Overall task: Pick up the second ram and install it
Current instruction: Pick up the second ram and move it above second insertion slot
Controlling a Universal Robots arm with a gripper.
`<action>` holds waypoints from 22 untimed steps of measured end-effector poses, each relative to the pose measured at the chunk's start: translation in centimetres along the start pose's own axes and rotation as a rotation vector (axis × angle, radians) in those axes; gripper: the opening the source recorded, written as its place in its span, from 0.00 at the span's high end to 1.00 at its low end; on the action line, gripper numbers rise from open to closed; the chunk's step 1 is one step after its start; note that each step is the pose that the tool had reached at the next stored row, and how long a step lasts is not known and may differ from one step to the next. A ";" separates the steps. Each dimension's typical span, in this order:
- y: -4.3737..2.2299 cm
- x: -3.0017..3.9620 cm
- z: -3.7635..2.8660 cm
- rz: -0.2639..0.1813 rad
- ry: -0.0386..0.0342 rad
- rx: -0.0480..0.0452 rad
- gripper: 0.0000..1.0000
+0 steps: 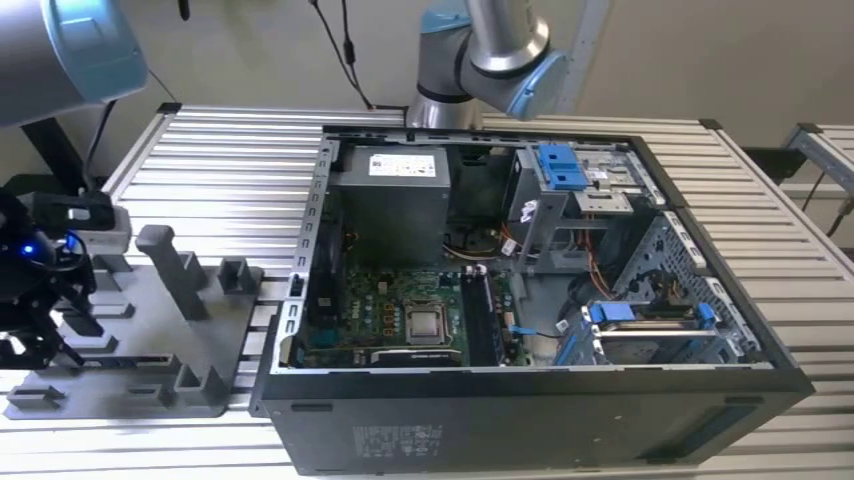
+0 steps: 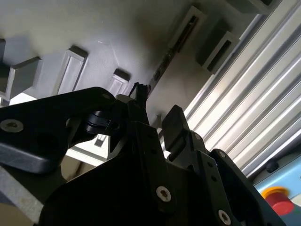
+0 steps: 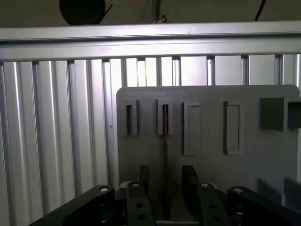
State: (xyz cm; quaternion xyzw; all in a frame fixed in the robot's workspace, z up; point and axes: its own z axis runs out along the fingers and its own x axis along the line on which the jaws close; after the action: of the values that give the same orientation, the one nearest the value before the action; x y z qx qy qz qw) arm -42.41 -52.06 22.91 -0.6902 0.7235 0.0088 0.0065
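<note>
Nearest, the hand (image 3: 165, 178) low over the grey holder tray (image 3: 273, 155), parted narrowly, one finger (image 3: 142, 181) on either side of the second ram (image 3: 165, 141), by the look of it not yet pinching. Stands on edge in the tray's slots, long axis running straight away from the hand toward the worktop's (image 3: 56, 141) far rail. Farther off, at the exterior view's right, the open computer case (image 1: 534, 300), close beside the tray
</note>
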 end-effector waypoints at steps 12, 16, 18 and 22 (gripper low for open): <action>-0.03 -0.16 0.98 0.000 -0.0005 0.0031 0.58; 0.04 -0.24 1.33 -0.002 -0.0027 0.0084 0.58; 0.10 -0.26 1.51 -0.006 -0.0030 0.0094 0.58; 0.11 -0.24 1.80 -0.025 -0.0028 0.0089 0.58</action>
State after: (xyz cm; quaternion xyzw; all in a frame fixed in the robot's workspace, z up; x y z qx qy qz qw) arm -42.51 -51.77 21.11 -0.6992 0.7148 0.0065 0.0107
